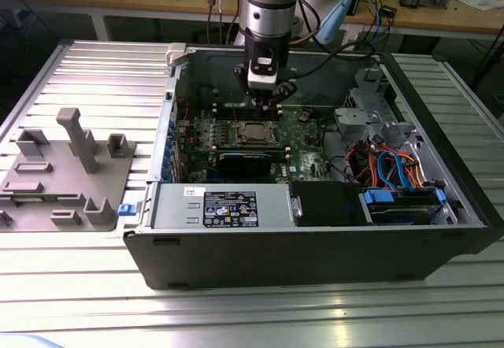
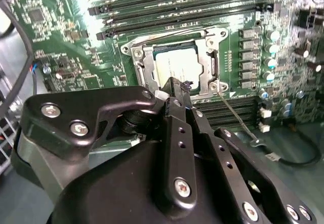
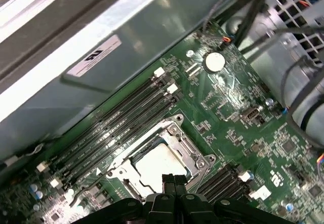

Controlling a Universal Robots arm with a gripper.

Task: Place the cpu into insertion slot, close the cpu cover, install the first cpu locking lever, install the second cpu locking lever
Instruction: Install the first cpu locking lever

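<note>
Inside the computer case (image 1: 315, 253) on the counter (image 1: 94, 285), hovers with gripper (image 2: 174, 84) pressed together just above the cpu (image 2: 177, 64), seated under the lowered cpu cover (image 2: 144, 64).

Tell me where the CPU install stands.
Done: the small flat silver-grey square cpu sits in the socket, and the thin silver metal-frame cpu cover looks down over it. In hand: the black gripper, shut and empty, is at the socket's edge. Left: one thin wire locking lever sticks out away from the socket, unlatched; I cannot tell the other lever's state.
</note>
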